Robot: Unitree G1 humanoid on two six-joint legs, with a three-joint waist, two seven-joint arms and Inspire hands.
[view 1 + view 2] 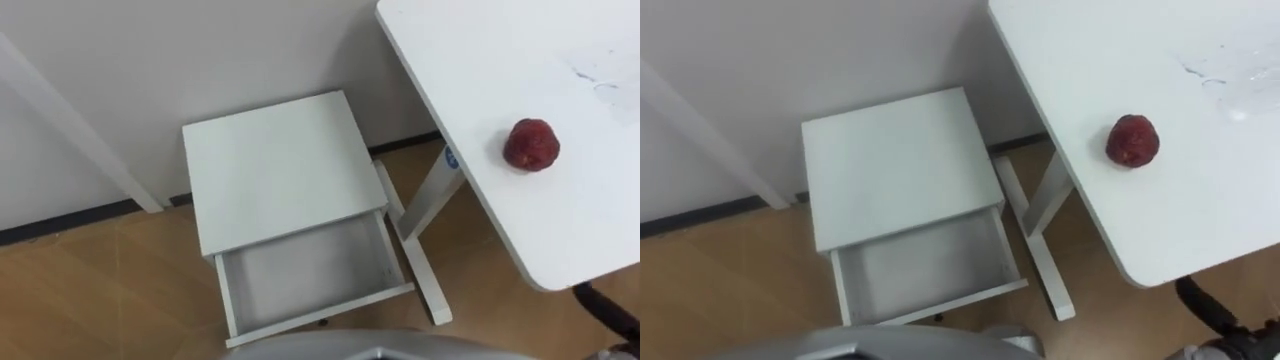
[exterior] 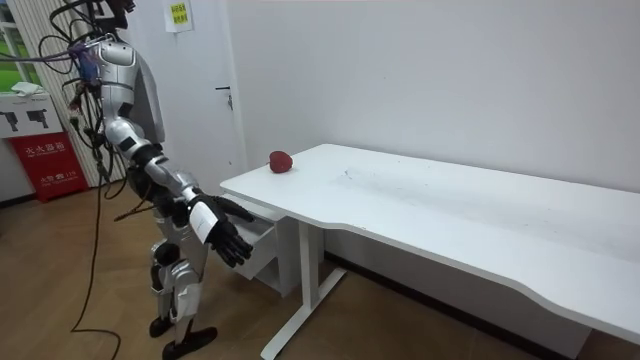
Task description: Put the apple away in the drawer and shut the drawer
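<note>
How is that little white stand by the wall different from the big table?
The stand is low and small; the table stands taller and much wider. The stand's drawer is pulled open and empty; the table shows no drawer. The table carries a red apple; the stand's top is bare. Both are white.

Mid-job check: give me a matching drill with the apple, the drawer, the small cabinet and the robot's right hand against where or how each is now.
Things:
1. apple
2. drawer
3. cabinet
4. right hand

Places or states:
A. pulled open
B. on the white table, near its edge
C. against the wall, beside the table
D. fingers straight, held low near the table's edge

Pairs: 1-B, 2-A, 3-C, 4-D
</note>
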